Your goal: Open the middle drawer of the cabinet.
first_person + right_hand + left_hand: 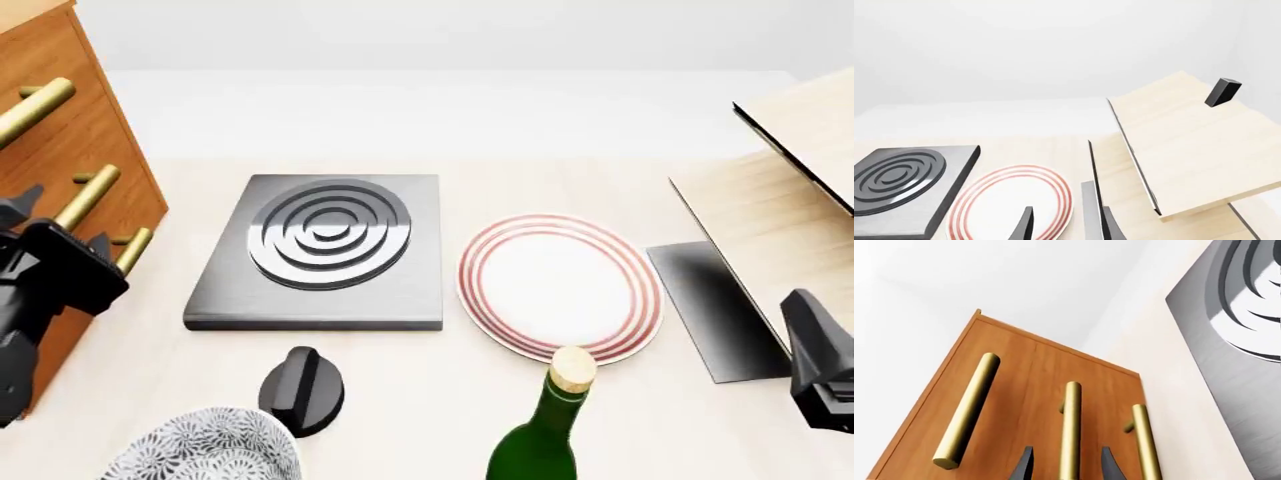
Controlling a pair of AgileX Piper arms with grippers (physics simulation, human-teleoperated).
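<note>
The orange-brown cabinet [80, 150] stands at the table's left edge, its front [1021, 385] carrying three brass bar handles. The middle drawer's handle [86, 197] is the centre bar [1071, 430], and the drawer front looks flush with the others. My left gripper [60, 228] is right at that handle. In the left wrist view its open fingers [1067, 452] straddle the centre bar with a gap on each side. My right gripper [817, 350] waits at the far right edge, open [1067, 220] and holding nothing.
A black hob [327, 250] lies beside the cabinet, then a red-ringed plate [561, 285]. A green bottle [547, 430], a black knob [302, 390] and a patterned bowl [200, 450] sit along the front. Pale shelf boards [787, 200] stand at the right.
</note>
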